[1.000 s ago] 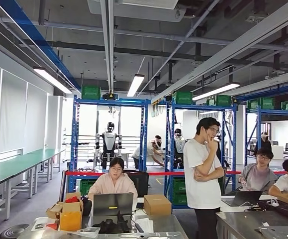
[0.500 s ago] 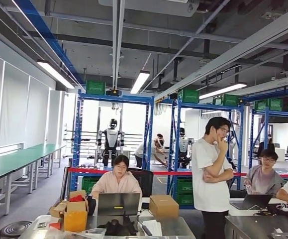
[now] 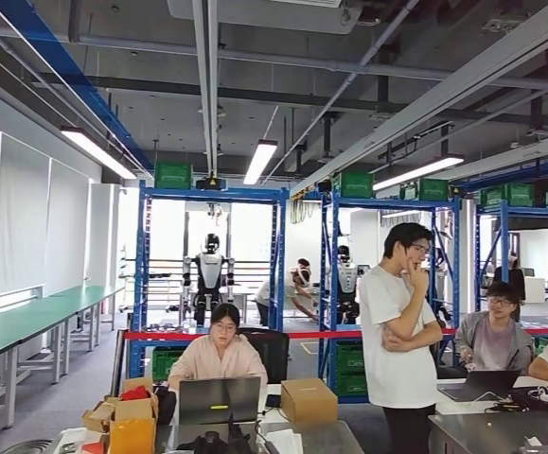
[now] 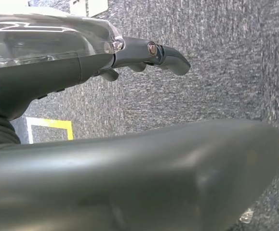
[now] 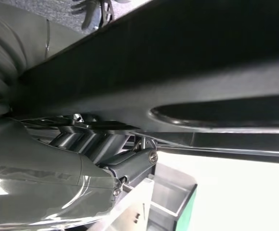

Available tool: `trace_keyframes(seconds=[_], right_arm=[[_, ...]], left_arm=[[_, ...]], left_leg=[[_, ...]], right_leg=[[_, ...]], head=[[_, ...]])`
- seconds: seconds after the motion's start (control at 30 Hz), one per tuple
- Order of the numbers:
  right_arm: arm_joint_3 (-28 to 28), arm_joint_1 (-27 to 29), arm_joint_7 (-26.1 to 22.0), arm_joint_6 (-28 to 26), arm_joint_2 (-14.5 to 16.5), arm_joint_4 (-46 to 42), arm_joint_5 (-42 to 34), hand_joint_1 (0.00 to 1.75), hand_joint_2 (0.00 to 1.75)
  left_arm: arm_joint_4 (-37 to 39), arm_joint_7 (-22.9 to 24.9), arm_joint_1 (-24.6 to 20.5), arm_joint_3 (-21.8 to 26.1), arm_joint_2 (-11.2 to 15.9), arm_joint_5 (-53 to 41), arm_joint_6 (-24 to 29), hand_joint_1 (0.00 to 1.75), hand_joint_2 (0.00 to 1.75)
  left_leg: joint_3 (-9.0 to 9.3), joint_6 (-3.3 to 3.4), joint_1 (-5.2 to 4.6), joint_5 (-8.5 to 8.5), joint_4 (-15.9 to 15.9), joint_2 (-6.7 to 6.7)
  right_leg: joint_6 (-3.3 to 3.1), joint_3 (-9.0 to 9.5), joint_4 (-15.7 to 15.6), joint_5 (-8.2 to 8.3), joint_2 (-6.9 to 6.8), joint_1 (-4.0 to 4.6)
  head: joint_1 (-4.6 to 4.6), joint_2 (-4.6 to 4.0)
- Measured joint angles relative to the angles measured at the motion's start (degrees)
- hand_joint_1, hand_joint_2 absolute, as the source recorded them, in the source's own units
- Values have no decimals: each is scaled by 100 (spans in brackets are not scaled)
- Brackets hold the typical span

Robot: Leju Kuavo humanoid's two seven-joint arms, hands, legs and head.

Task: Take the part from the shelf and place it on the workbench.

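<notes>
Blue shelves with green bins on top stand far ahead across the room. From here I cannot tell which item is the part. My left hand hangs over grey carpet, its dark fingers slightly bent with nothing in them. My right hand lies close under a broad dark shape, its fingers partly hidden. Whether they hold anything cannot be told. A green-edged bin with a pale metal piece lies just beyond those fingers.
A metal table right in front carries a laptop and cardboard boxes, with a person seated behind it. Another person stands to its right. Long green workbenches line the left wall. Yellow floor marking lies below my left hand.
The whole head view swayed right, then back left and slightly down, so the camera moved. The people and the table stay where they were.
</notes>
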Motion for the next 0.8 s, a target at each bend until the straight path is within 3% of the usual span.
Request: trace_keyframes(seconds=[0.03, 0.07, 0.13, 0.2, 0.23, 0.37, 0.43, 0.53, 0.57, 0.6, 0.67, 0.7, 0.73, 0.8], right_arm=[[3, 20, 2, 1, 1, 2, 1, 175, 175], [5, 38, 3, 1, 2, 5, 1, 175, 175], [6, 55, 3, 1, 3, 11, 1, 175, 175], [5, 58, 5, 1, 4, 15, 2, 175, 175], [5, 58, 6, 1, 5, 16, 2, 175, 175], [-2, 59, 5, 1, 5, 16, 1, 175, 175], [-7, 51, 5, 1, 5, 13, 1, 175, 175], [-9, 72, 5, 1, 4, 13, 1, 175, 175], [-8, 83, 5, 1, 3, 14, 2, 175, 175], [-9, 89, 5, 1, 2, 15, 2, 175, 175], [-10, 88, 5, 1, 1, 15, 2, 175, 175], [-10, 86, 5, 1, -1, 19, 2, 175, 175], [-9, 83, 5, 1, -2, 22, 2, 175, 175], [-11, 86, 5, 1, -7, 28, 1, 175, 175]], left_arm=[[-1, 0, 11, 0, 7, -4, 0, 0, 175], [0, 0, 21, 0, 9, -9, -2, 0, 175], [0, -3, 29, 0, 13, -19, -4, 0, 175], [0, -8, 14, -1, 14, -23, -5, 0, 175], [0, -10, 6, -1, 13, -25, -5, 0, 175], [-1, -12, 19, -2, 10, -32, -5, 0, 175], [-1, -17, 10, -2, 13, -32, -5, 0, 175], [-1, -22, -1, -2, 17, -32, -5, 0, 175], [-1, -22, 5, -2, 18, -32, -5, 0, 175], [-1, -22, 10, -2, 18, -32, -5, 0, 175], [-1, -22, 12, -2, 18, -32, -5, 0, 175], [-1, -22, 7, -2, 16, -33, -5, 0, 175], [-1, -22, 4, -2, 15, -33, -5, 0, 175], [-1, -22, 6, -2, 12, -34, -7, 0, 175]], left_leg=[[-173, -28, 6, -34, 257, 1], [-264, -59, 16, 38, 338, 2], [-146, -123, 53, 476, -115, 11], [99, -139, 64, 735, -685, 26], [167, -103, 58, 739, -828, 29], [241, 93, 41, 604, -873, 17], [315, 152, 58, 565, -889, 15], [395, 186, 58, 482, -893, 12], [431, 180, 57, 448, -893, 10], [480, 171, 57, 411, -894, 5], [598, 144, 58, 330, -905, -7], [652, 128, 61, 300, -920, -13], [684, 105, 64, 277, -942, -16], [743, 42, 59, 283, -969, -15]], right_leg=[[5, 40, 5, -38, 0, -3], [14, 85, 15, -81, 2, -10], [59, 182, 76, -197, 7, -37], [136, 229, 184, -336, 12, -50], [171, 231, 231, -388, 13, -46], [262, 228, 326, -470, 24, -45], [314, 30, 742, -622, 24, -65], [369, -667, 1830, -967, 23, -89], [369, -819, 1974, -941, 24, -90], [355, -864, 1897, -795, 24, -87], [287, -677, 1215, -268, 26, -64], [244, -567, 886, -111, 26, -42], [190, -483, 638, -57, 26, -15], [110, -421, 466, -87, 35, 20]], head=[[1, 0], [0, 0], [1, 0], [-3, 0], [-4, 0], [-7, 1], [-7, 1], [-7, 1], [-7, 1], [-7, 1], [-7, 1], [-6, 0], [-8, 2], [-12, 5]])
